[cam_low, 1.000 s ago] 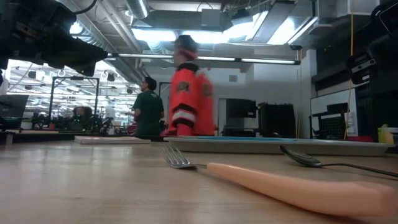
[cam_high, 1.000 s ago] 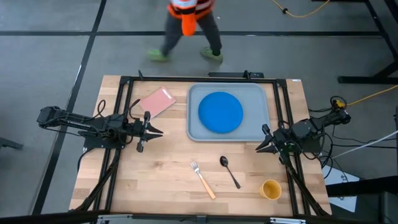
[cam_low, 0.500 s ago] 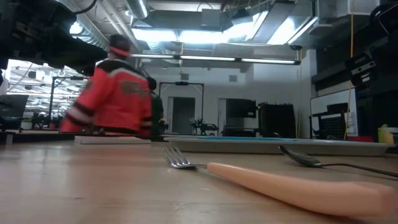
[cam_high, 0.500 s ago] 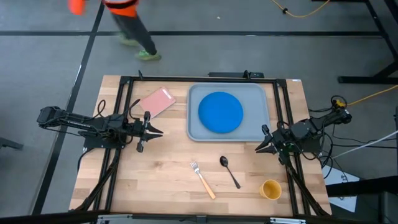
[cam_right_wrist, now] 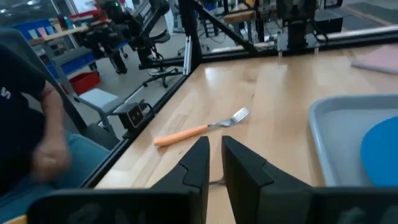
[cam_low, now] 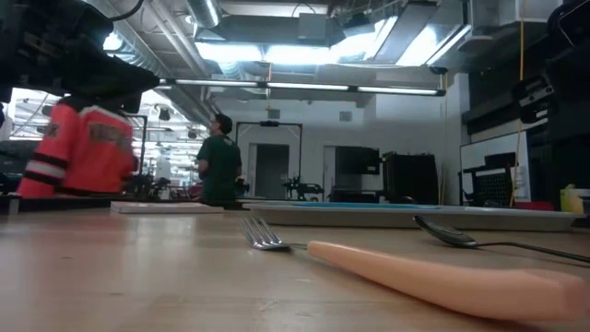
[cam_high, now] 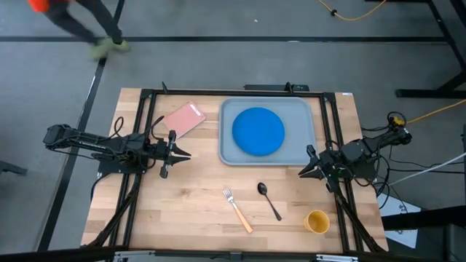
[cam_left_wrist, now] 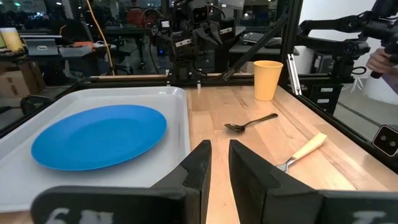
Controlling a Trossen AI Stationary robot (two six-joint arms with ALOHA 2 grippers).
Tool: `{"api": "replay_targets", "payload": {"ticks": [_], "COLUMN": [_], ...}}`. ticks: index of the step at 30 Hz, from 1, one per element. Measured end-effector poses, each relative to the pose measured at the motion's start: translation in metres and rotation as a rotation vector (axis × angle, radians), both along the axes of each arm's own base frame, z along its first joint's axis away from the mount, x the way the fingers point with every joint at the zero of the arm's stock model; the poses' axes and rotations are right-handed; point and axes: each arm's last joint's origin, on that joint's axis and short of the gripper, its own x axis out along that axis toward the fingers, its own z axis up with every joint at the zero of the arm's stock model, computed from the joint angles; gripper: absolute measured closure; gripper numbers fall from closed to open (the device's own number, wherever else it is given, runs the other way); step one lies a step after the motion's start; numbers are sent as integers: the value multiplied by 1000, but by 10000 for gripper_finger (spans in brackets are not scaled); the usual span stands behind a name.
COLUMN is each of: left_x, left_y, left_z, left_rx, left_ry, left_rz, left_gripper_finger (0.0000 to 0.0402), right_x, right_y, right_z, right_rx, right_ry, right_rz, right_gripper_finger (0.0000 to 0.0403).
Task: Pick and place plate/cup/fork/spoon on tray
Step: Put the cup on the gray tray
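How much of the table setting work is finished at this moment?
Done: the plate lies on the tray. In hand: nothing; left gripper and right gripper are nearly shut and empty. Left: the fork, spoon and cup sit on the table.

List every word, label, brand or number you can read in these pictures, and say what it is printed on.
No text is readable.
The walking person's orange jacket has markings, too blurred to read.
The sleeve shows a pale mark, cut off, unreadable.
The plate, tray, cup, fork and spoon bear none.
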Motion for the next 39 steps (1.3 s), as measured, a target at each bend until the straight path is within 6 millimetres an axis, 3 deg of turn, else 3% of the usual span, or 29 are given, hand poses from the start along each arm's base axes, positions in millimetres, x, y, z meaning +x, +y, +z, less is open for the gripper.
{"api": "replay_targets", "payload": {"ticks": [23, 28, 33, 39], "left_x": [0, 0, 0, 0], "left_y": [0, 2, 2, 2], "left_z": [0, 0, 0, 0], "left_rx": [0, 1, -12, -52], "left_ry": [0, -4, -3, -3], "left_rz": [6, 64, 74, 79], "left_gripper_finger": [353, 353, 353, 353], "right_x": [1, -2, -8, 0], "right_y": [0, -1, 0, 16], "right_z": [18, 38, 65, 102], "right_rx": [27, 184, 246, 114], "right_ry": [-190, -355, -631, -725], "right_rz": [2, 2, 85, 361], "right_gripper_finger": [354, 354, 354, 354]}}
